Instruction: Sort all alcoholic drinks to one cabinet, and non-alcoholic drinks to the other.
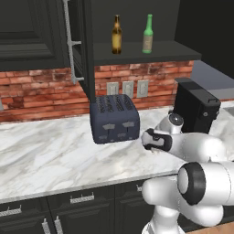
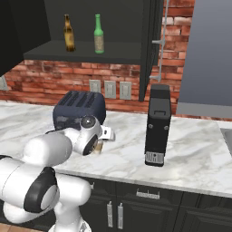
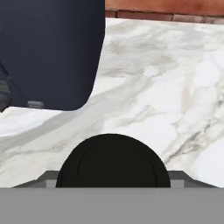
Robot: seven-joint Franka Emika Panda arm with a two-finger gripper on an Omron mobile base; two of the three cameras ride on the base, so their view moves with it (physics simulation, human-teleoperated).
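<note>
Toaster [image 1: 114, 119] just beside coffee cup [image 3: 113, 161], claw [image 2: 97, 147] wide around cup, coffee machine [image 2: 157, 125] right, 2 bottles [image 1: 117, 35] shelved above

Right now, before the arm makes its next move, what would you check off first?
1. Amber bottle and green bottle upright together on the cabinet shelf: ok.
2. Cabinet door swung open: ok.
3. Coffee cup centred between the fingers: ok.
4. Fingers clamped on the coffee cup: cannot tell.
5. Toaster apart from the coffee cup: ok, though it stands close by.
</note>
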